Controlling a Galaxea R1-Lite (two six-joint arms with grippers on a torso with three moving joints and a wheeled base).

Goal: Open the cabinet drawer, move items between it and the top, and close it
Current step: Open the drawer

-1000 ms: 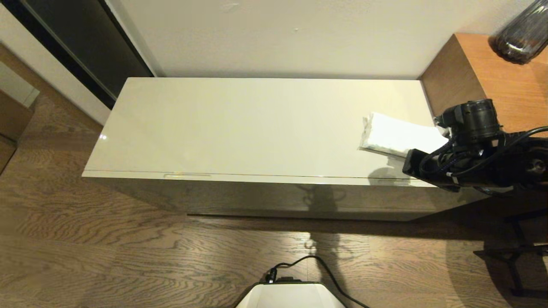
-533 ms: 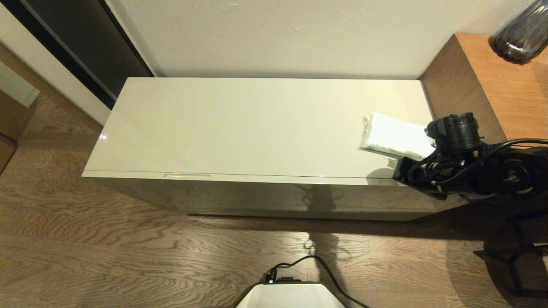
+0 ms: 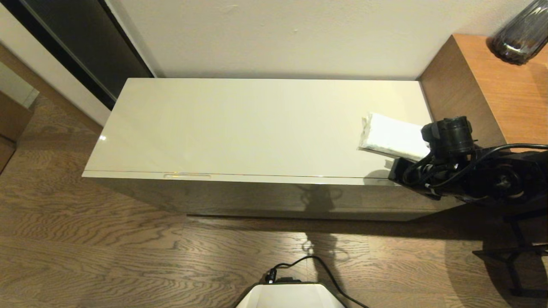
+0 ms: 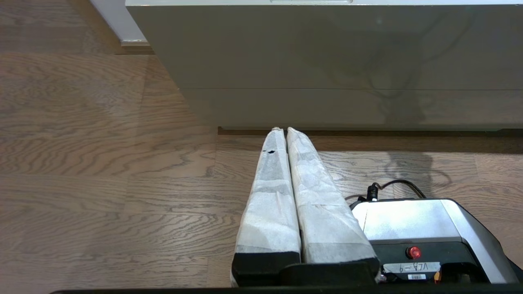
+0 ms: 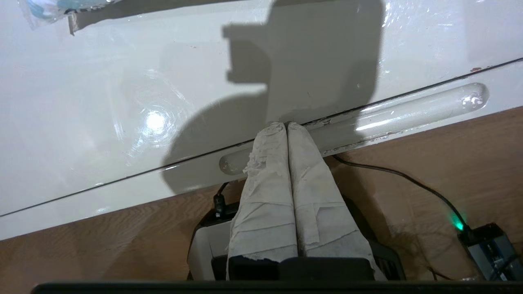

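Note:
The cabinet drawer (image 3: 257, 197) is closed, its flat front flush under the cream top (image 3: 239, 128). A white tissue pack (image 3: 391, 137) lies on the top near its right end; a corner of the tissue pack (image 5: 45, 8) also shows in the right wrist view. My right gripper (image 5: 284, 125) is shut and empty, its tips touching the seam at the drawer's right recessed handle (image 5: 408, 110). The right arm (image 3: 454, 173) hangs over the cabinet's front right corner. The left handle (image 3: 187, 176) is free. My left gripper (image 4: 282, 130) is shut, parked low before the cabinet. Slippers are out of view.
A taller orange-brown wooden surface (image 3: 492, 85) stands against the cabinet's right end, with a dark glass vase (image 3: 516, 32) on it. My white base (image 3: 291, 296) with its cable sits on the wood floor in front. A dark doorway (image 3: 85, 47) is at the far left.
The right arm has moved left and toward the cabinet's front edge, away from the tissue pack, bringing its shut gripper to the right drawer handle. The tissue pack has not moved.

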